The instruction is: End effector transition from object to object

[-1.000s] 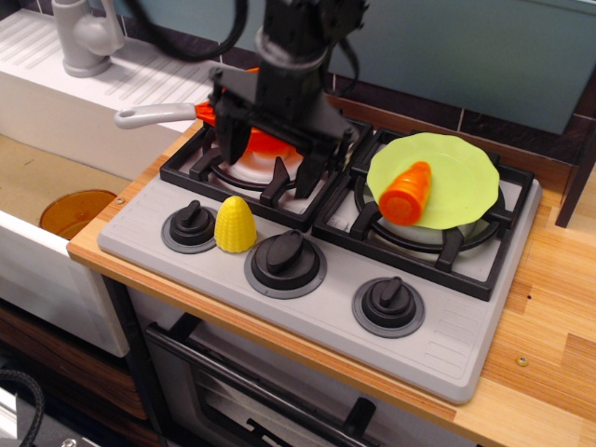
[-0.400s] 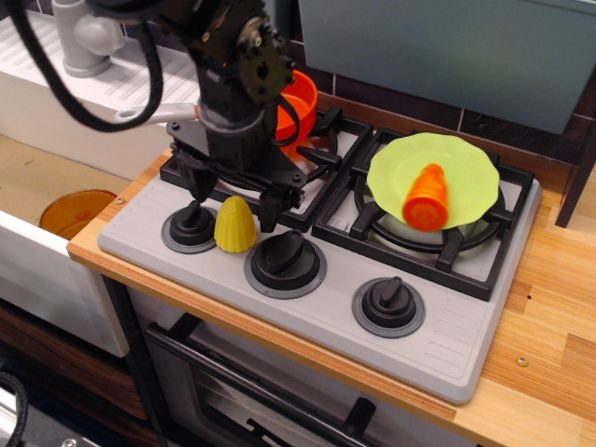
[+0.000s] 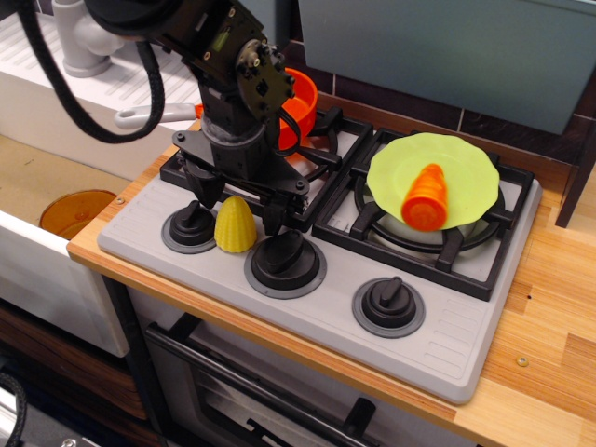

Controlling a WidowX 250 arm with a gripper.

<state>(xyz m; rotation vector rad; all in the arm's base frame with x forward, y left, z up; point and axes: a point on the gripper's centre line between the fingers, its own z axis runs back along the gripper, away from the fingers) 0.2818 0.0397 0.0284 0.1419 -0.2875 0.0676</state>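
Likely to tip the yellow corn (image 3: 235,225) off the bench's front-left edge or snag a stove knob (image 3: 191,223), with the end effector (image 3: 237,210) hanging jaws spread right over it.

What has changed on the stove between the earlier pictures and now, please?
The gripper swung from above the back-left burner forward and down; its open fingers now straddle the corn, nothing held. The carrot turned slightly on the plate. The corn, knobs and orange pot stayed put.
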